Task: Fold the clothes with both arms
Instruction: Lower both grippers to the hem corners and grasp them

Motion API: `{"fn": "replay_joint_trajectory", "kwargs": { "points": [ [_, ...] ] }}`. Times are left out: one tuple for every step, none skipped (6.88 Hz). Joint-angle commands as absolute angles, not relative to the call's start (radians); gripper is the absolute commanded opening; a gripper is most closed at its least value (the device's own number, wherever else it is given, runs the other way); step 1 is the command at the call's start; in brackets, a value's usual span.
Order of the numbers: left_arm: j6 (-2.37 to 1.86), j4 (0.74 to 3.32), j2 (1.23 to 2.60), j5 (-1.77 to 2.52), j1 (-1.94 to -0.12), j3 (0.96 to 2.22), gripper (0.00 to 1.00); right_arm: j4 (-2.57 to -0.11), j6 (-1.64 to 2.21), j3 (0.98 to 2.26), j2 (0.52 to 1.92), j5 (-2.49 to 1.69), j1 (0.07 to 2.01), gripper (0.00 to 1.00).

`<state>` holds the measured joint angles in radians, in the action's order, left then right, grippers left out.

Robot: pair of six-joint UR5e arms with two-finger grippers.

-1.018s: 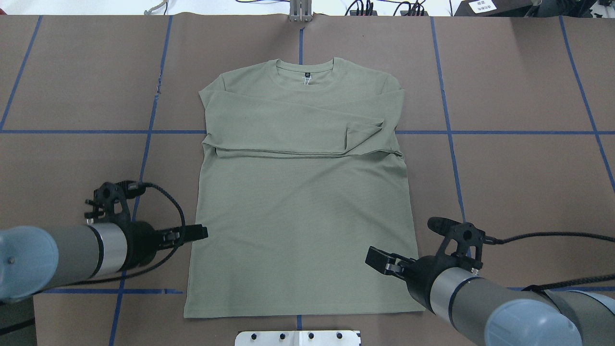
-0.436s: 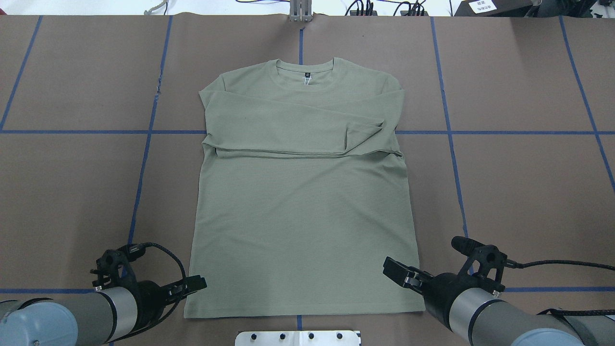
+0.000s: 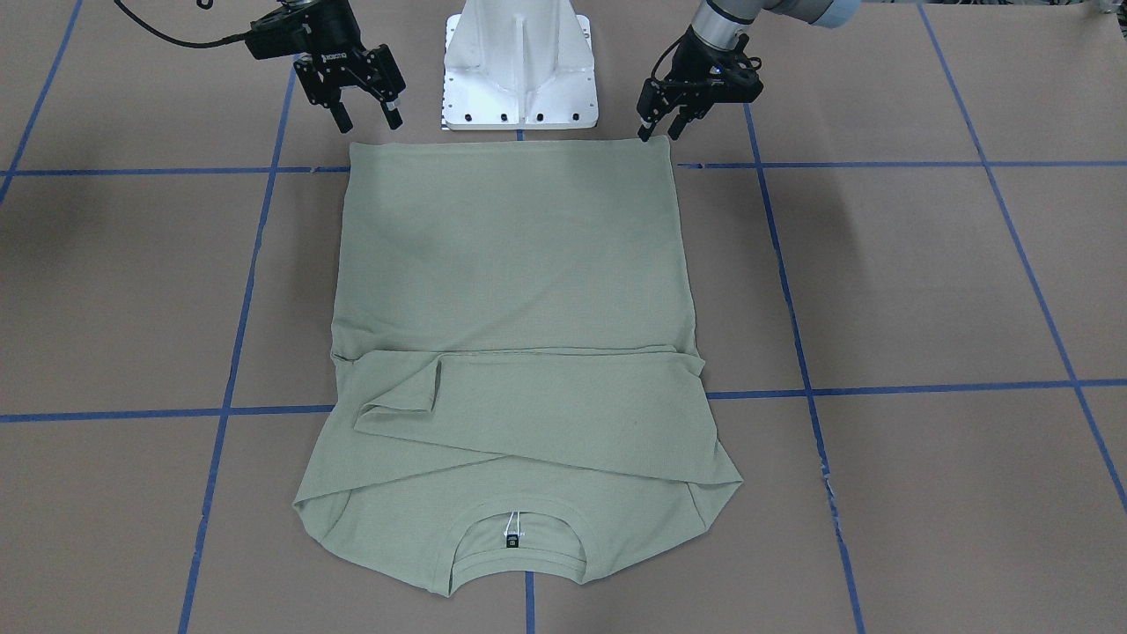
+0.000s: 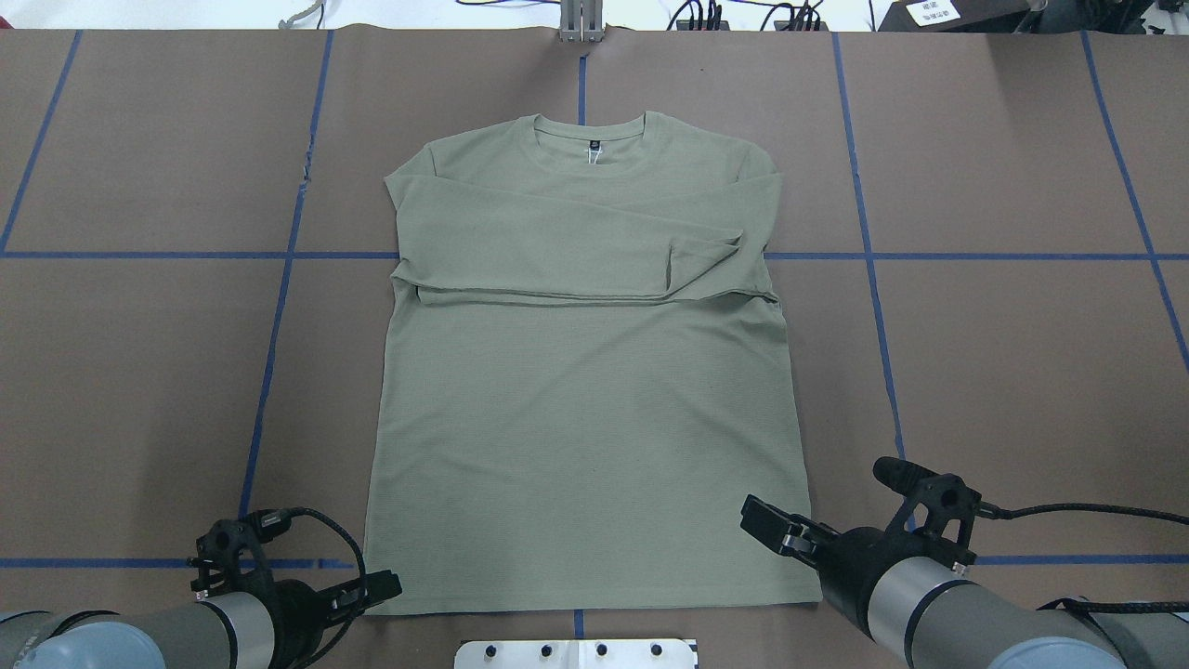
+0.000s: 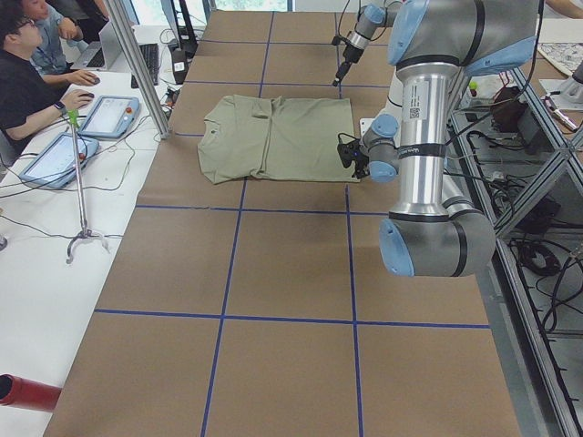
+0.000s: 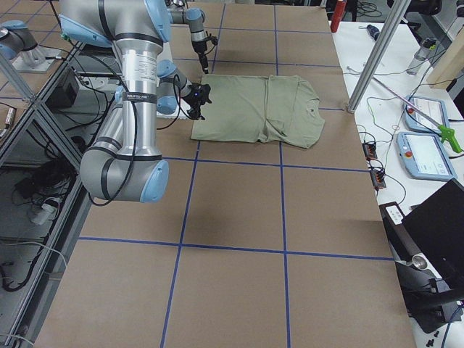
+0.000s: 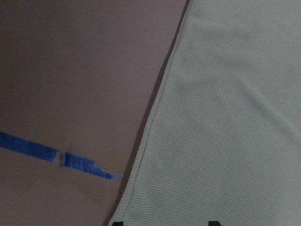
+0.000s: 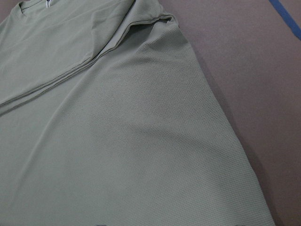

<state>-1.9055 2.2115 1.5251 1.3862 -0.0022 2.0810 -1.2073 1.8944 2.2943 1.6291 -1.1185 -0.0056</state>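
The pale sage-green shirt lies flat on the brown table, both sleeves folded across the chest, neckline at the far side and hem toward the robot base. It also shows in the front view. My left gripper is open, low at the hem's left corner; in the front view its jaws are spread at that corner. The left wrist view shows the shirt's side edge. My right gripper is open over the hem's right corner, seen in the front view. The right wrist view shows the shirt body.
The white pedestal base stands just behind the hem. Blue tape lines grid the brown table cover. A metal post stands at the far edge. Operators with tablets sit beside the table.
Both grippers have drawn back toward the robot along the shirt's sides to the hem corners. The left one moved last; the right one held still in the last half second. The shirt has not moved.
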Motion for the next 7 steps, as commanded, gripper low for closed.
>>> {"fn": "replay_joint_trajectory", "kwargs": {
  "points": [
    [-1.907,2.21,1.526,1.385,0.012,2.062,0.67,-1.207,1.894,2.29,1.629,-1.117,-0.006,0.94],
    [-1.907,2.209,1.526,1.387,0.012,2.045,0.67,-1.207,1.896,2.286,1.629,-1.112,-0.008,0.94],
    [-1.907,2.209,1.532,1.387,0.012,2.045,0.65,-1.207,1.894,2.284,1.629,-1.105,-0.008,0.94],
    [-1.907,2.209,1.535,1.388,0.012,2.043,0.62,-1.207,1.894,2.284,1.629,-1.104,-0.008,0.94],
    [-1.908,2.209,1.54,1.388,0.012,2.043,0.54,-1.207,1.894,2.284,1.629,-1.104,-0.008,0.94],
    [-1.91,2.21,1.54,1.388,0.012,2.043,0.46,-1.207,1.894,2.284,1.629,-1.104,-0.009,0.94],
    [-1.91,2.21,1.54,1.388,0.012,2.043,0.37,-1.207,1.894,2.284,1.629,-1.104,-0.009,0.94]
  ]
}}
